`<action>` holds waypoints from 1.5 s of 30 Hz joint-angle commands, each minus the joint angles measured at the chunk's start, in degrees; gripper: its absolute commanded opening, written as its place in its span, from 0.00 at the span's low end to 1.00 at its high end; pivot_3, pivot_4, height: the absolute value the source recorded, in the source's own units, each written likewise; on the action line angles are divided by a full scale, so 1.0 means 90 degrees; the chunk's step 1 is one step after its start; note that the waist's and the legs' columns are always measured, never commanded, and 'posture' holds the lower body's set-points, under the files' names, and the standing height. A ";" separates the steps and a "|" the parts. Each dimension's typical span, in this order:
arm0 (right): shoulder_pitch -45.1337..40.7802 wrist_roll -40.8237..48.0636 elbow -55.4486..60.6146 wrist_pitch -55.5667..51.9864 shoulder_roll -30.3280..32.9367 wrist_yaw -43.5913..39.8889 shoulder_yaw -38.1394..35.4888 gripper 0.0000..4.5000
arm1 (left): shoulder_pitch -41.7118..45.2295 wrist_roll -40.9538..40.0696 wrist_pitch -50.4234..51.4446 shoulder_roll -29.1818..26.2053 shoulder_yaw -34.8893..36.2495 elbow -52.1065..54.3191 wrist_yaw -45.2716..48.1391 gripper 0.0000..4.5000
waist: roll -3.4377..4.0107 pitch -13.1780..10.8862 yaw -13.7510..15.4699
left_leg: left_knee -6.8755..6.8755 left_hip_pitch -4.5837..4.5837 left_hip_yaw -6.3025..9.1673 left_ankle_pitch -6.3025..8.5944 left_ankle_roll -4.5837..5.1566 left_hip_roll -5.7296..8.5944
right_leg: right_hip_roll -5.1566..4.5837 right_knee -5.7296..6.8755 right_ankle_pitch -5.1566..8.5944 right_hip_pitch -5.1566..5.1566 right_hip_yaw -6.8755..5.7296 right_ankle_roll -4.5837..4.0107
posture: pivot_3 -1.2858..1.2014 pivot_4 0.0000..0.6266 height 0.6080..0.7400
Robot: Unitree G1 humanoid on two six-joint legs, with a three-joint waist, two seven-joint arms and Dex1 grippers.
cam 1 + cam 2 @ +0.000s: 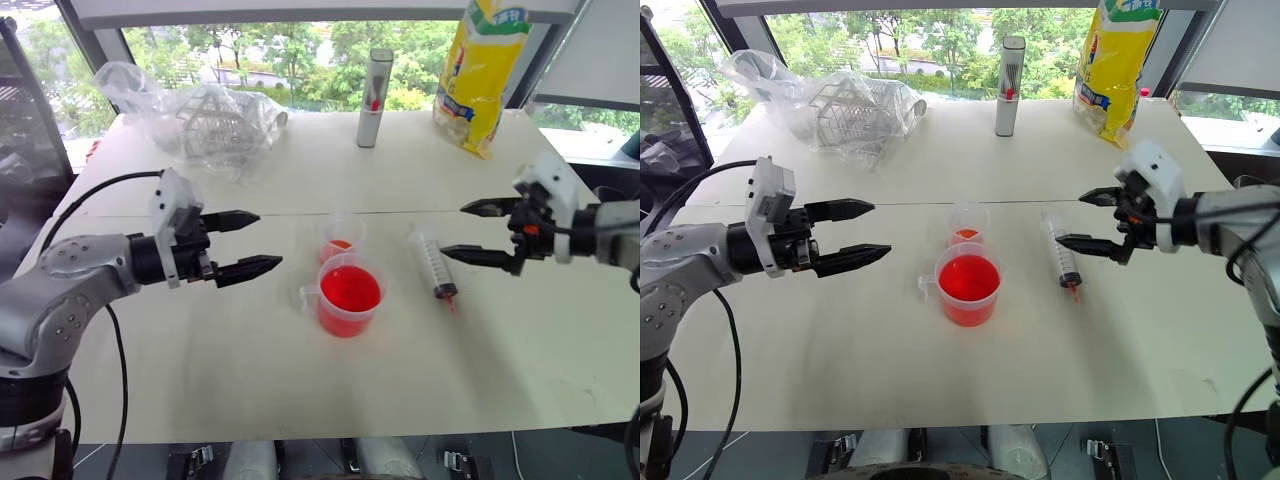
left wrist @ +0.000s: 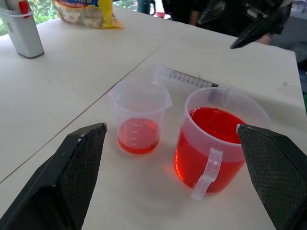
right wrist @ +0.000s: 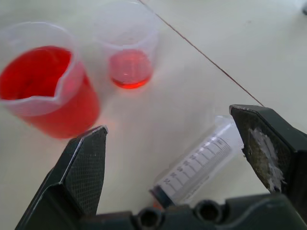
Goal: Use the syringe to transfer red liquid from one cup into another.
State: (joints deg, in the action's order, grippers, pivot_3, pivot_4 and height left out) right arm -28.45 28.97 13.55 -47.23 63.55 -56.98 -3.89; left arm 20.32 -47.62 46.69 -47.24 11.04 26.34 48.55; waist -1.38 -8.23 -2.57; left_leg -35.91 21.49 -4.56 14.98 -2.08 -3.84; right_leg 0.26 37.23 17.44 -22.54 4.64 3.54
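Syringe [image 1: 434,265] lies flat, red tip toward the robot, both pincers [image 1: 245,243] [image 1: 478,232] spread apart, empty

You have the larger cup [image 1: 349,299] near the middle of the table [image 1: 200,380]; the smaller cup [image 1: 340,238] stands just behind it, toward the far edge; the syringe [image 1: 433,265] lies flat to their right, apart from both; a grey tube [image 1: 373,98] stands upright at the far edge; a bag [image 1: 477,70] sits toward the far right corner; a crumpled wrapper [image 1: 205,120] lies toward the far left corner.
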 commanded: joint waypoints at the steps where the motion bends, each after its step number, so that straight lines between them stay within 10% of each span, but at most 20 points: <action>1: -0.0909 -0.0463 -0.0294 -0.0995 -0.0123 0.0600 0.0638 0.99 | 0.0107 0.0052 -0.0186 -0.0003 0.0038 0.0044 0.0028 1.00 | 0.0000 0.0000 -0.0001 | -0.0002 -0.0004 -0.0001 0.0000 0.0000 0.0000 | 0.0000 0.0002 0.0001 0.0000 0.0000 -0.0001 | 0.52 0.24 1.00; 10: -0.4141 -0.0749 -0.2923 -0.4970 -0.1433 0.1176 0.2929 0.99 | -0.0013 0.0149 -0.0326 0.0187 -0.0056 0.0159 -0.0113 1.00 | 0.0002 0.0001 0.0004 | 0.0011 0.0027 -0.0007 0.0000 0.0000 -0.0001 | -0.0002 0.0005 0.0000 -0.0042 0.0006 -0.0008 | 0.52 0.24 1.00; 28: -0.5060 -0.2062 -0.7224 -0.3579 -0.3319 0.1256 0.4123 0.99 | -0.0463 -0.0078 -0.0263 0.0167 0.0217 0.0679 -0.0561 1.00 | 0.0006 0.0012 -0.0018 | -0.0019 0.0093 -0.0004 0.0000 0.0001 0.0009 | 0.0008 0.0025 -0.0016 -0.0097 -0.0006 0.0013 | 0.52 0.24 1.00; 35: -0.5149 -0.2399 -0.7599 -0.3474 -0.3538 0.1125 0.3924 0.31 | -0.0396 -0.0050 -0.0288 0.0148 0.0151 0.0642 -0.0601 1.00 | 0.0006 0.0013 -0.0021 | -0.0019 0.0093 -0.0002 0.0000 0.0001 0.0008 | 0.0008 0.0028 -0.0016 -0.0097 -0.0007 0.0013 | 0.52 0.24 1.00; 41: -0.5099 -0.2517 -0.7255 -0.3474 -0.3446 0.1072 0.3747 0.31 | -0.0257 -0.0039 -0.0313 0.0156 0.0105 0.0542 -0.0566 1.00 | 0.0009 0.0013 -0.0021 | -0.0018 0.0092 -0.0002 0.0000 0.0001 0.0008 | 0.0009 0.0030 -0.0017 -0.0097 -0.0008 0.0012 | 0.52 0.24 1.00; 45: -0.4370 -0.1834 -0.4047 -0.1389 -0.2719 0.1355 0.1434 0.31 | 0.0157 -0.0042 -0.0393 0.0239 0.0035 0.0246 -0.0471 1.00 | 0.0026 0.0002 0.0024 | -0.0015 0.0101 -0.0001 0.0000 0.0001 0.0010 | 0.0010 0.0030 -0.0017 -0.0104 -0.0013 0.0014 | 0.52 0.24 1.00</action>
State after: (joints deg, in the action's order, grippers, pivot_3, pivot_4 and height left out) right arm -66.92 9.55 -35.86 -68.87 36.73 -45.64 18.71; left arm 20.03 -47.75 44.41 -45.10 10.53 28.84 43.82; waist -1.15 -8.21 -2.36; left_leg -36.04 22.43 -4.54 14.98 -2.07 -3.74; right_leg 0.34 37.50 17.29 -23.48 4.49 3.67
